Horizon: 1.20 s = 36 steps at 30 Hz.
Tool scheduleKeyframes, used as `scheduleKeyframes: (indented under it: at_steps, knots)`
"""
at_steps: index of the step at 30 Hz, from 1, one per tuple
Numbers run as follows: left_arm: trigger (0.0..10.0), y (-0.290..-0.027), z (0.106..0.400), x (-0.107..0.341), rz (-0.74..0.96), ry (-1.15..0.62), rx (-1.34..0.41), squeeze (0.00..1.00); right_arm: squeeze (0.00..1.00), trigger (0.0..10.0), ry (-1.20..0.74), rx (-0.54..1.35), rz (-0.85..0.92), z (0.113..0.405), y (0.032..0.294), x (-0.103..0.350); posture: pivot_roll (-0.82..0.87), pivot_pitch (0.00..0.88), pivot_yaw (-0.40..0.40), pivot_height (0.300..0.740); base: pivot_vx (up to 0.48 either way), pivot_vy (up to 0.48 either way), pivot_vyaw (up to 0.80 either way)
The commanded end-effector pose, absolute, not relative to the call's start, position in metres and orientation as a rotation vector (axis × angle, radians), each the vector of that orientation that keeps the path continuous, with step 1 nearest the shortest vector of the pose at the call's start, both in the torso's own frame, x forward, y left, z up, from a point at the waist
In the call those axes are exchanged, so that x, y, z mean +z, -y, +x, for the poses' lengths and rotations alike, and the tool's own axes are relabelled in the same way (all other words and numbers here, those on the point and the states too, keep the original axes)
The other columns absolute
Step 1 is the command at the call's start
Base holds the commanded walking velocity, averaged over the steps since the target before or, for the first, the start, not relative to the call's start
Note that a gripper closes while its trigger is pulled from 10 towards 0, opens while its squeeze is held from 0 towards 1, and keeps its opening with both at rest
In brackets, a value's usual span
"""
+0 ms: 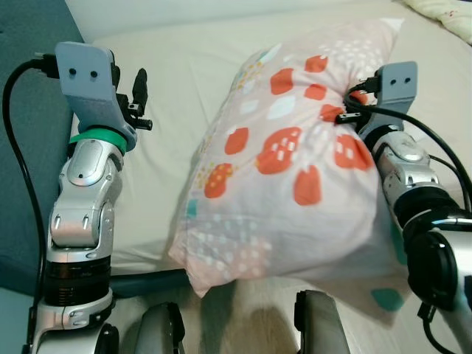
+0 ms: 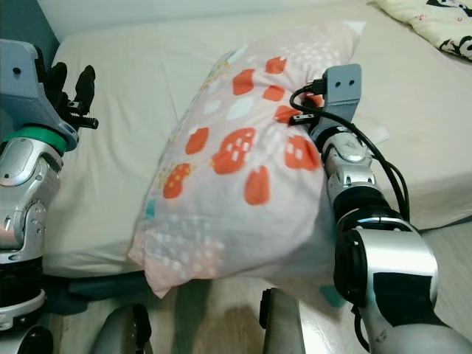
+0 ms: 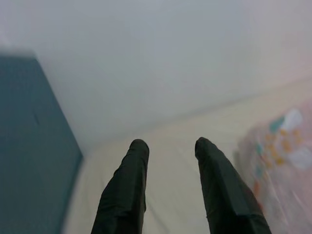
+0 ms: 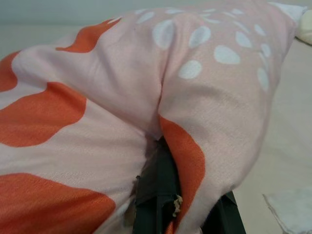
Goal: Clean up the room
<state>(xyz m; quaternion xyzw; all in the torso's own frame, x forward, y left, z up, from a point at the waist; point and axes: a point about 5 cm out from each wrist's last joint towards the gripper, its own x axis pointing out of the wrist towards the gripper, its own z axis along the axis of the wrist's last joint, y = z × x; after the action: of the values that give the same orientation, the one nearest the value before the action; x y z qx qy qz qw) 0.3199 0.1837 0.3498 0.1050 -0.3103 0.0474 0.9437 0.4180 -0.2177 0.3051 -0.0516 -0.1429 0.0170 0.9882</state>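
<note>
A pink pillow (image 1: 280,162) with orange blotches and white dots hangs lifted over the near edge of the bed (image 1: 177,66). My right gripper (image 4: 168,195) is shut on the pillow's right side, its fingers buried in a fold of the fabric. The right wrist mount (image 1: 394,85) presses against the pillow's right edge. My left gripper (image 1: 140,92) is raised over the bed to the left of the pillow, apart from it. Its two black fingers (image 3: 131,190) stand open with nothing between them.
A teal wall or headboard (image 1: 22,155) runs along the left of the bed. A second patterned pillow (image 2: 435,26) lies at the far right of the bed. A small white piece (image 4: 292,209) lies on the sheet. Wooden floor (image 1: 251,317) shows below.
</note>
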Motion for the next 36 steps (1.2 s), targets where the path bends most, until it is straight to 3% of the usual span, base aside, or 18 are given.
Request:
scheduleKeyframes:
  at_steps: [1,3,4,5,6,8,10,11,13,14,16,17,18,26,31,32,36]
  knots:
    - [10.0,-0.179,0.308,0.363,0.271,0.734,0.086,0.0,0.0,0.0,0.342,0.08,-0.079,0.418,0.209,0.315,0.02,0.196,0.126,0.53,0.0,0.0,0.0]
    - [10.0,-0.176,0.305,0.365,0.279,0.746,0.064,0.0,0.0,0.0,0.373,0.138,-0.032,0.419,0.199,0.322,0.03,0.201,0.123,0.53,0.0,0.0,0.0]
    - [10.0,-0.173,0.303,0.366,0.282,0.751,0.049,0.0,0.0,8.5,0.395,0.178,-0.002,0.419,0.192,0.326,0.03,0.201,0.123,0.53,0.0,0.0,0.0]
    - [10.0,-0.171,0.3,0.367,0.283,0.756,0.039,0.0,0.0,10.0,0.433,0.261,0.029,0.419,0.173,0.339,0.04,0.207,0.119,0.53,0.0,0.0,0.0]
    - [10.0,-0.17,0.298,0.368,0.284,0.762,0.038,0.0,0.0,10.0,0.468,0.345,0.052,0.418,0.154,0.351,0.04,0.208,0.118,0.53,0.0,0.0,0.0]
    - [10.0,-0.17,0.298,0.368,0.284,0.762,0.038,0.0,0.0,10.0,0.468,0.345,0.052,0.418,0.154,0.351,0.04,0.208,0.118,0.53,0.0,0.0,0.0]
    - [10.0,-0.171,0.291,0.379,0.293,0.806,0.052,0.0,0.0,10.0,0.541,0.509,0.066,0.413,0.114,0.375,0.06,0.213,0.111,0.53,0.0,0.0,0.0]
    - [10.0,-0.171,0.291,0.379,0.293,0.806,0.052,0.0,0.0,10.0,0.541,0.509,0.066,0.413,0.114,0.375,0.06,0.213,0.111,0.53,0.0,0.0,0.0]
    - [10.0,-0.177,0.28,0.407,0.346,0.917,0.1,0.0,0.0,10.0,0.633,0.728,0.043,0.397,0.063,0.401,0.08,0.213,0.109,0.53,0.0,0.0,0.0]
    - [10.0,-0.177,0.28,0.407,0.346,0.917,0.1,0.0,0.0,10.0,0.633,0.728,0.043,0.397,0.063,0.401,0.08,0.213,0.109,0.53,0.0,0.0,0.0]
    - [10.0,-0.185,0.271,0.428,0.386,1.006,0.156,0.0,0.0,10.0,0.697,0.89,-0.002,0.381,0.025,0.414,0.09,0.211,0.108,0.53,0.0,0.0,0.0]
    - [10.0,-0.185,0.271,0.428,0.386,1.006,0.156,0.0,0.0,10.0,0.697,0.89,-0.002,0.381,0.025,0.414,0.09,0.211,0.108,0.53,0.0,0.0,0.0]
    - [10.0,-0.189,0.269,0.434,0.396,1.029,0.183,0.0,1.0,10.0,0.717,0.936,-0.027,0.375,0.013,0.415,0.09,0.209,0.107,0.53,0.0,0.0,0.0]
    - [10.0,-0.193,0.272,0.434,0.384,1.006,0.204,0.0,1.0,10.0,0.691,1.105,-0.126,0.371,0.004,0.397,0.07,0.202,0.115,0.53,0.0,0.0,0.0]
    - [10.0,-0.191,0.277,0.43,0.366,0.984,0.18,0.0,1.0,10.0,0.701,1.012,-0.16,0.377,0.021,0.397,0.06,0.199,0.126,0.53,0.0,0.0,0.0]
    - [10.0,-0.19,0.278,0.43,0.364,0.983,0.172,0.0,0.0,10.0,0.702,0.978,-0.16,0.38,0.026,0.397,0.05,0.197,0.129,0.53,0.0,0.0,0.0]
    - [10.0,-0.187,0.281,0.428,0.36,0.983,0.16,0.0,0.0,10.0,0.707,0.922,-0.145,0.384,0.04,0.396,0.05,0.194,0.134,0.53,0.0,0.0,0.0]
